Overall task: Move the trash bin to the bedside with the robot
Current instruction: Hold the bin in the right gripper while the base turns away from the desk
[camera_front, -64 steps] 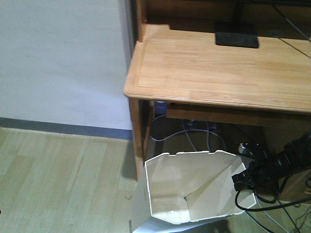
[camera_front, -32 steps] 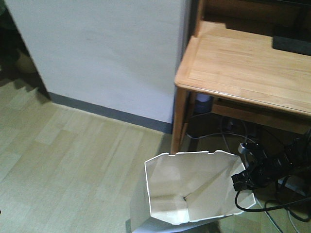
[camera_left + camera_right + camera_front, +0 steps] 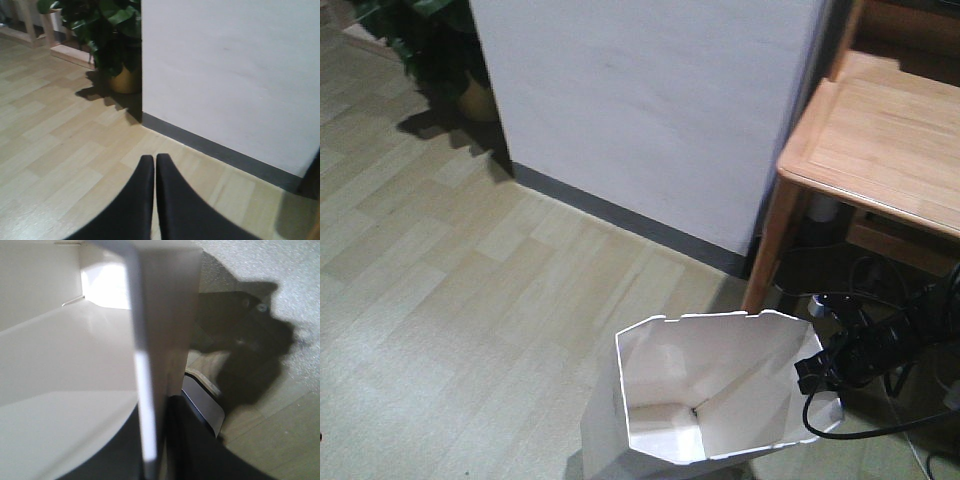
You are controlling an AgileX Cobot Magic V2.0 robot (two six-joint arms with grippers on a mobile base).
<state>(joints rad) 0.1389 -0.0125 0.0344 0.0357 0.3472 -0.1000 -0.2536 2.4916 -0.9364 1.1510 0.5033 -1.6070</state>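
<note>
The white trash bin (image 3: 720, 390) with its angular rim stands low in the front view, its cream inside showing. My right gripper (image 3: 817, 375), on the slim black arm (image 3: 890, 345) with a trailing cable, is shut on the bin's right rim. In the right wrist view the bin wall (image 3: 150, 340) runs straight between the two fingers of the right gripper (image 3: 155, 440). My left gripper (image 3: 154, 162) is shut on nothing and hangs over the pale wooden floor. The bedside is out of view.
A light wooden desk (image 3: 890, 140) stands at the right with cables (image 3: 860, 290) under it. A white wall (image 3: 640, 100) with a grey skirting (image 3: 620, 215) lies ahead. A potted plant (image 3: 112, 35) sits past the wall's corner, beside wooden frames (image 3: 30, 30).
The front view has swung left: the desk slid to the right edge, and more floor and the plant came in. The bin and right gripper keep their place in the frame.
</note>
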